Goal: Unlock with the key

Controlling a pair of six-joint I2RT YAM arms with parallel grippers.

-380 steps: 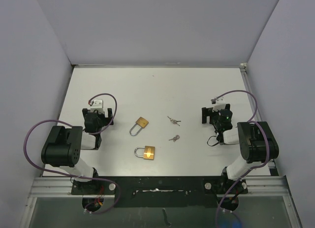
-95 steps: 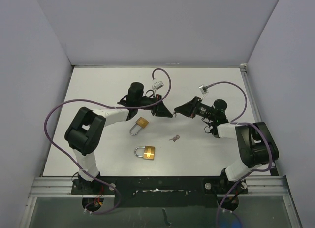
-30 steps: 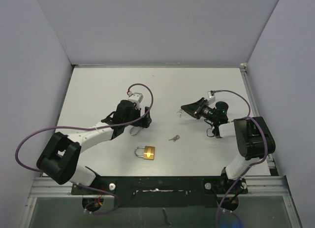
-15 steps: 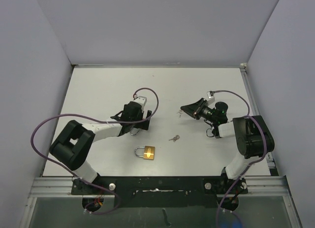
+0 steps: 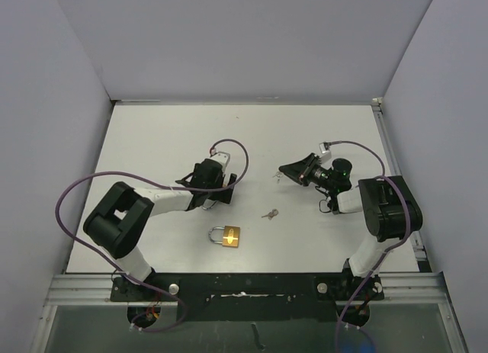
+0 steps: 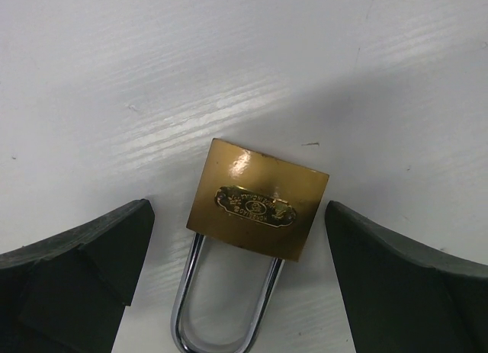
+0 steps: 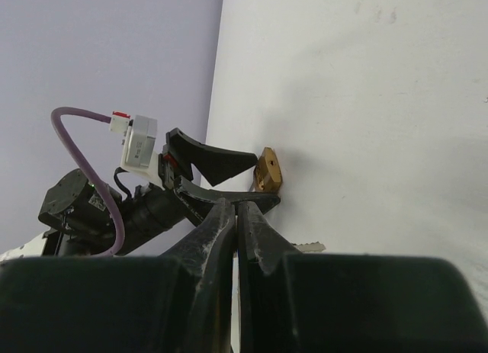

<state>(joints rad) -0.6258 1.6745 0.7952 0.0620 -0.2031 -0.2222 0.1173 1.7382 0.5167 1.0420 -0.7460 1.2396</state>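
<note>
Left jaws released wide, straddling brass padlock [image 6: 258, 208] flat on bench [image 5: 152, 139], untouched; right jaws clenched on key [image 7: 309, 248], nearby; judged mid lock-securing, next needing square pinch on body; side gaps seen from left wrist only, second padlock [image 5: 226, 235] and spare key [image 5: 270, 213] from overhead only.

The left arm [image 5: 164, 198] is reaching toward the middle of the counter, holding the left claw [image 6: 236, 216] low with its 2 fingers spread wide. The right arm [image 5: 385, 208] is stretching leftward, with the right claw [image 7: 235, 212] pinching tight.
</note>
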